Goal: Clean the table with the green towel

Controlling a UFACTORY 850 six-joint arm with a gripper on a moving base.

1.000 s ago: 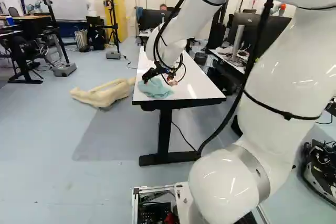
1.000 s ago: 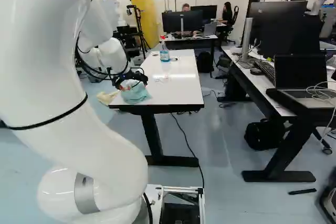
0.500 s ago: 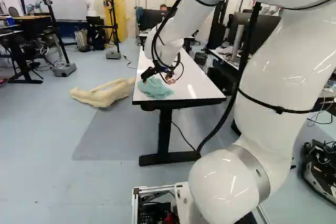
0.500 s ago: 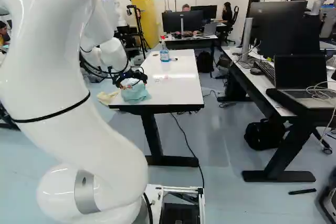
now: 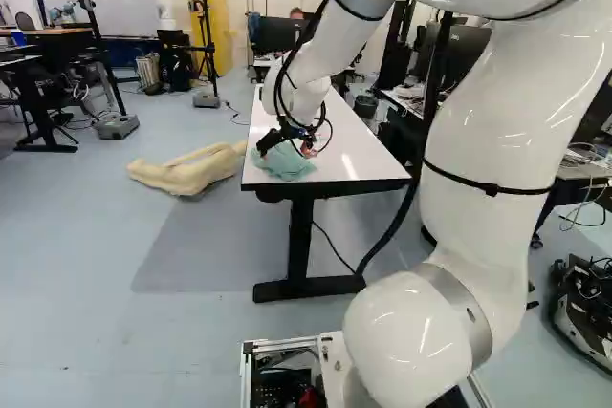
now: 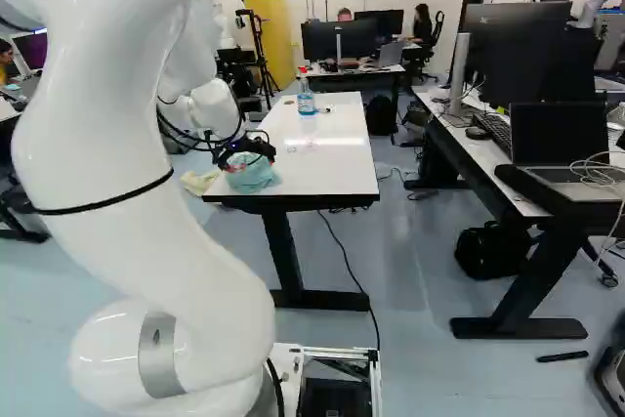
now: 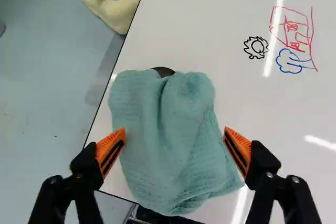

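Note:
At the near left corner of the white table [image 5: 339, 161] lies the green towel [image 5: 284, 161], crumpled. My gripper [image 5: 282, 140] is low over it in the left base view. In the wrist view the gripper [image 7: 174, 144] stands wide open, one orange pad on either side of the towel [image 7: 168, 150], which lies beneath and between them ungripped. A dark round thing [image 7: 164, 71] peeks out from under the towel's far edge. Drawings in black [image 7: 256, 47], red [image 7: 296, 32] and blue [image 7: 290, 62] mark the white tabletop beyond the towel.
A spray bottle [image 6: 306, 95] stands toward the table's far end. On the floor to the table's left lies a cream mannequin-like body [image 5: 191, 171]. Desks with monitors and a laptop [image 6: 562, 144] stand to the right. At the far right is another robot [image 6: 601, 2].
The upper arm links have swung somewhat, leftward in the left base view and rightward in the right one. The gripper has shifted only slightly over the towel; the base and towel look unmoved.

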